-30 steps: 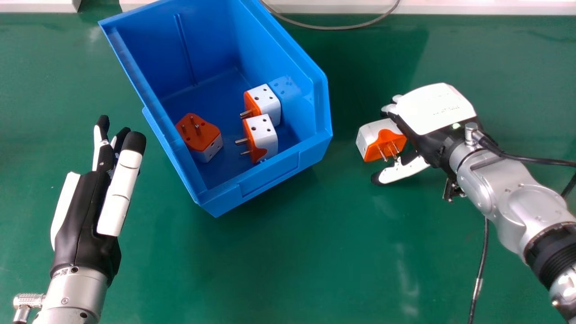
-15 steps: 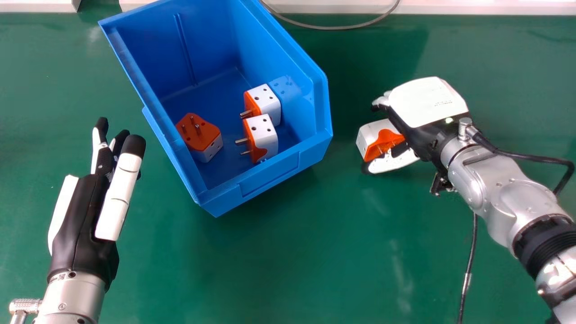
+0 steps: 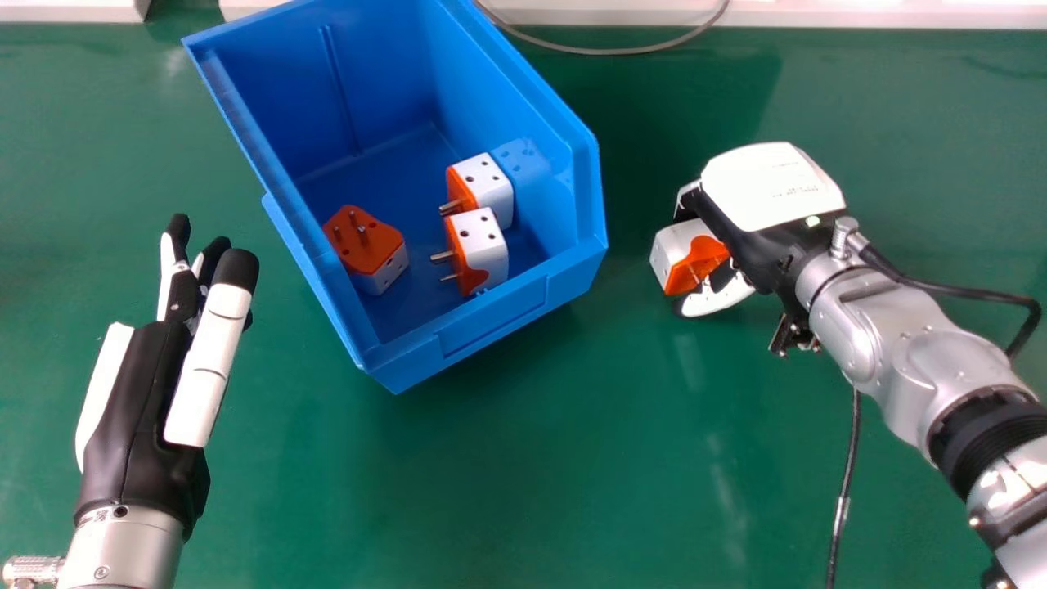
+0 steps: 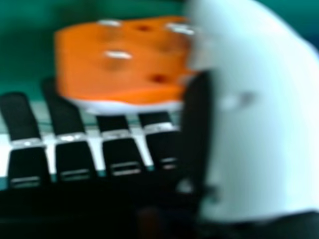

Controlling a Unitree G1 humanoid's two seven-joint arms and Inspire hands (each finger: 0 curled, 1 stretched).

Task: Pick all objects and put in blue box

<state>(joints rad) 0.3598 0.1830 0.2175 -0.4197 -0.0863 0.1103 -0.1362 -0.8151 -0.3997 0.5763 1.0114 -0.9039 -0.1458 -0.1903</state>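
Observation:
My left hand point(image 3: 141, 409) is open above the table, left of the blue box point(image 3: 491, 329), with nothing in it. To the right of the box, my right hand point(image 3: 769, 192) is closing on a white and orange plug adapter point(image 3: 676, 252), its thumb on the near side and its fingers partly hidden behind. In the right hand view, the adapter's orange pin face point(image 4: 124, 69) lies between the fingers and thumb of the right hand point(image 4: 264, 134). Inside the box are an orange-topped adapter point(image 3: 368, 244) and two adapters close together point(image 3: 484, 245), point(image 3: 491, 190).
Green tabletop point(image 3: 523, 474) surrounds the box. A grey cable point(image 3: 638, 51) curves along the far edge beside a white ledge point(image 3: 859, 15). A black cable point(image 3: 842, 507) hangs by the right forearm.
My right hand has stayed nearly in place at the adapter, and its fingers and thumb have curled in around it. The left hand has shifted slightly left and nearer.

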